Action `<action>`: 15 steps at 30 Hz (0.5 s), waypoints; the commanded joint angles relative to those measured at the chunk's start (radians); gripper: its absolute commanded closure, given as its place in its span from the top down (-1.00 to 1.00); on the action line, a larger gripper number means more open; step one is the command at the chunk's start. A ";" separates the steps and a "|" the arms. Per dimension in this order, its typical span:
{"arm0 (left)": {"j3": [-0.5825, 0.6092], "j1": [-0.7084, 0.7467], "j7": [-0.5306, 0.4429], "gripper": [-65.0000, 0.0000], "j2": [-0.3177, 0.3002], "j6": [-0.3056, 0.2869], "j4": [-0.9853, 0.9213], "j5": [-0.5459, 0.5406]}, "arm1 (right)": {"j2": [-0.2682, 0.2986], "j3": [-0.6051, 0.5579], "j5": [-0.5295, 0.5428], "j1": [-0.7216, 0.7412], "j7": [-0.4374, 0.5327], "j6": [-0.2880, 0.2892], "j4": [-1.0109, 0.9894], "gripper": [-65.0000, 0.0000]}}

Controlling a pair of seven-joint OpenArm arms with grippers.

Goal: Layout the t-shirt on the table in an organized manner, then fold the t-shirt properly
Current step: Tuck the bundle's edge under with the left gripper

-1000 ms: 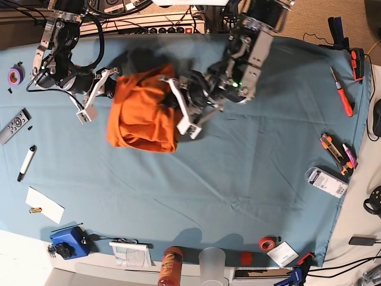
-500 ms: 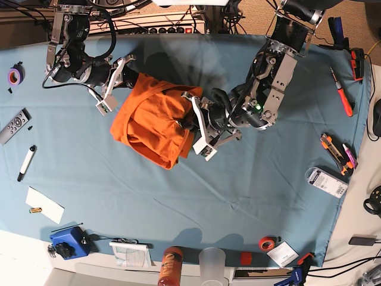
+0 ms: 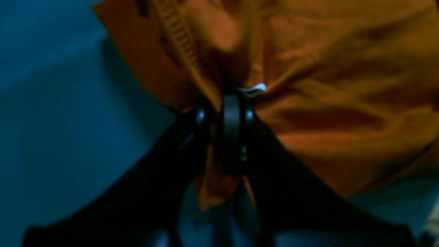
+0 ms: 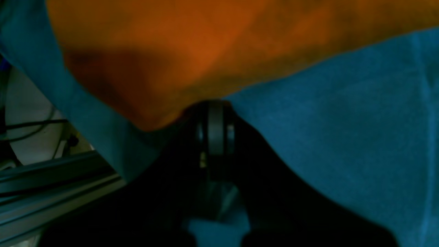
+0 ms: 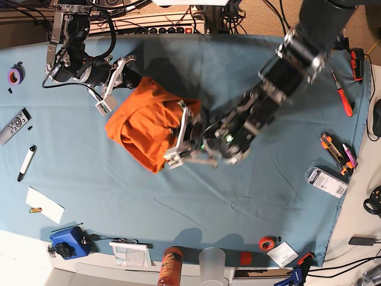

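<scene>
The orange t-shirt (image 5: 146, 122) hangs bunched between both grippers over the blue table (image 5: 268, 196), left of centre. My left gripper (image 5: 181, 128) pinches the shirt's right side. In the left wrist view this gripper (image 3: 224, 103) is shut on a fold of the t-shirt (image 3: 325, 85) beside the ribbed collar and a white tag. My right gripper (image 5: 122, 80) holds the shirt's upper left corner. The right wrist view shows that gripper (image 4: 214, 106) shut on an edge of the t-shirt (image 4: 205, 41), with the table (image 4: 343, 120) below.
A purple tape roll (image 5: 15, 74), remote (image 5: 13, 126), marker (image 5: 27, 162) and paper (image 5: 44, 204) lie at the left. A blue box (image 5: 68, 241), can (image 5: 171, 268), cup (image 5: 212, 262) and red tape roll (image 5: 266, 242) line the near edge. A screwdriver (image 5: 341, 92) and cutter (image 5: 333, 149) lie at the right.
The left arm has swung lower and leftwards with its grip on the cloth, bunching the shirt tighter. The right gripper has stayed near the shirt's upper left corner.
</scene>
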 commanded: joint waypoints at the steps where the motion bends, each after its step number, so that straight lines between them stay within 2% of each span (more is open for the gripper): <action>1: 0.010 -0.056 -0.021 -1.00 0.006 0.006 0.010 0.003 | 0.009 0.004 -0.007 0.003 0.000 0.001 0.013 -1.00; 6: 0.036 -0.166 -0.021 -1.00 0.024 0.030 0.006 0.002 | 0.009 0.037 -0.010 0.003 0.000 0.001 0.013 -1.00; 10: 0.037 -0.201 -0.022 -1.00 0.066 0.024 -0.030 0.002 | 0.009 0.113 -0.009 0.003 0.001 0.001 0.013 -1.00; 13: 0.037 -0.206 -0.024 -1.00 0.115 -0.058 -0.103 0.002 | 0.009 0.180 -0.010 0.003 0.003 0.001 0.013 -1.00; 15: 0.037 -0.206 -0.038 -1.00 0.150 -0.089 -0.154 0.002 | 0.009 0.220 -0.009 0.003 0.010 0.001 0.013 -1.00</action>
